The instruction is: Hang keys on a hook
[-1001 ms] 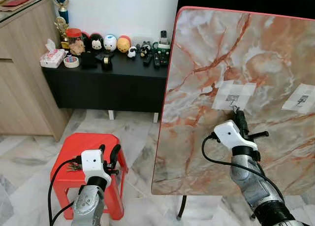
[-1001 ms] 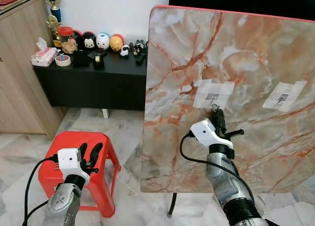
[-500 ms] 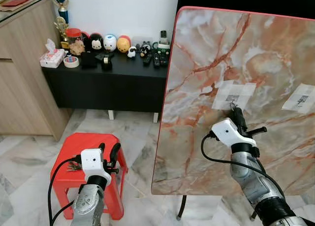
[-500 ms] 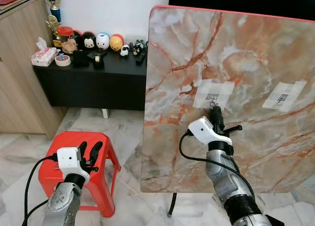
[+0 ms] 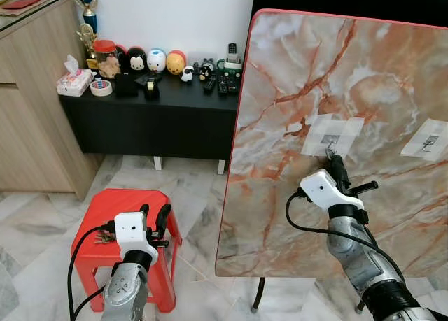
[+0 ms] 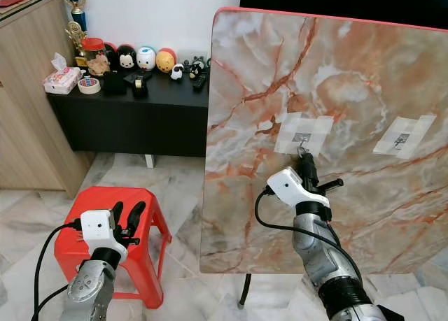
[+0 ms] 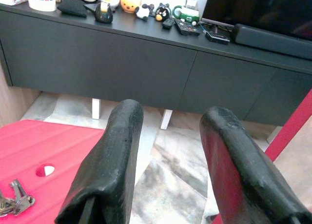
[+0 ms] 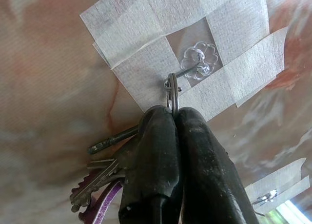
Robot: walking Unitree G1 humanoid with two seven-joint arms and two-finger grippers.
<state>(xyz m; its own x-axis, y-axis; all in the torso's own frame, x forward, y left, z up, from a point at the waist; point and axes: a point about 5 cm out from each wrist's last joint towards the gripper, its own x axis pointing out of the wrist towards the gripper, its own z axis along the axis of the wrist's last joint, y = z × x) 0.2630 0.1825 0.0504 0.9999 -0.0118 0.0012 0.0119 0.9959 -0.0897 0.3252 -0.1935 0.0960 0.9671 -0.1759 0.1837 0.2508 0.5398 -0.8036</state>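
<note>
Keys (image 8: 105, 173) dangling downward, ring (image 8: 171, 91) upright

No legible text anywhere.

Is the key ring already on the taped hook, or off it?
Cannot tell for sure. The key ring touches the clear hook, but the right pincer is shut on it.

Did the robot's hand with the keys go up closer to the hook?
No. The right gripper has stayed just below the taped hook on the marble board, holding the keys.
</note>
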